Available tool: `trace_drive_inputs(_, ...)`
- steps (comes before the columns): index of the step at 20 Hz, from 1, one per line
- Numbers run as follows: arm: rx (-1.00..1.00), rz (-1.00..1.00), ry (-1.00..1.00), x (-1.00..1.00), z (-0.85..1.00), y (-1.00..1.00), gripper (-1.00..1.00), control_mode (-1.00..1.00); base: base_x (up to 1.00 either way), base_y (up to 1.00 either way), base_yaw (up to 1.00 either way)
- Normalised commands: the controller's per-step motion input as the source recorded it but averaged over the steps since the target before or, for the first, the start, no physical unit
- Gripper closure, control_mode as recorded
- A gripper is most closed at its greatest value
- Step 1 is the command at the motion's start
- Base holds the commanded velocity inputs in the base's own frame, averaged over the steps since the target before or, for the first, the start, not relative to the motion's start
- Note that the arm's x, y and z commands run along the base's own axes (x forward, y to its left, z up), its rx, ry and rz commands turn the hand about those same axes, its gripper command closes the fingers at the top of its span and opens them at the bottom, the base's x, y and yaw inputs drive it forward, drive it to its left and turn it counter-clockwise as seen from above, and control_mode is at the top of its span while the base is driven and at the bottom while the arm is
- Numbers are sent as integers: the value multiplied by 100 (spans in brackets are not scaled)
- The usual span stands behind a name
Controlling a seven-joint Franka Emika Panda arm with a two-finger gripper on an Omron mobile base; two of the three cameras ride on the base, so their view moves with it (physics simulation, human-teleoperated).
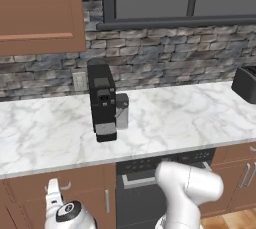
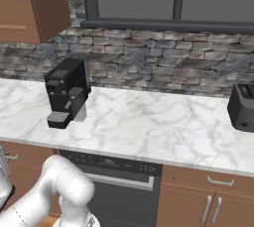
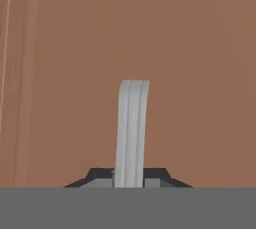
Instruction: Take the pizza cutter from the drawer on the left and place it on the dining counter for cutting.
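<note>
The drawer (image 3: 200,73) is a reddish-brown wood front close before the hand, and its curved silver handle (image 3: 132,128) runs up from between the dark fingertips (image 3: 100,175). My gripper (image 3: 131,175) is shut on that handle. From the left base view the gripper (image 1: 54,189) sits low against the drawer (image 1: 85,180), just under the marble worktop's left end. The drawer front is flush with the cabinets, so the pizza cutter is hidden. The dining counter is out of view.
A black coffee machine (image 1: 102,100) stands on the marble worktop (image 1: 190,118), and a black toaster (image 1: 246,84) sits at its right end. The black dishwasher front (image 1: 145,188) is right of the drawer. An upper cabinet (image 1: 40,8) hangs above the left.
</note>
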Motion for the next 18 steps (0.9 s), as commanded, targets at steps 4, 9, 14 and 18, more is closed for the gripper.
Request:
trace_drive_inputs(4, 0, -4, 10, -81, -6, 0, 100, -100, 0, 0, 0)
trace_drive_inputs(9, 0, -6, 7, -91, -5, 0, 100, -100, 0, 0, 0)
trace_drive_inputs(14, 0, -5, 8, -86, -9, 0, 100, -100, 0, 0, 0)
trace_drive_inputs(18, 0, -4, 7, -79, -8, 0, 100, -100, 0, 0, 0)
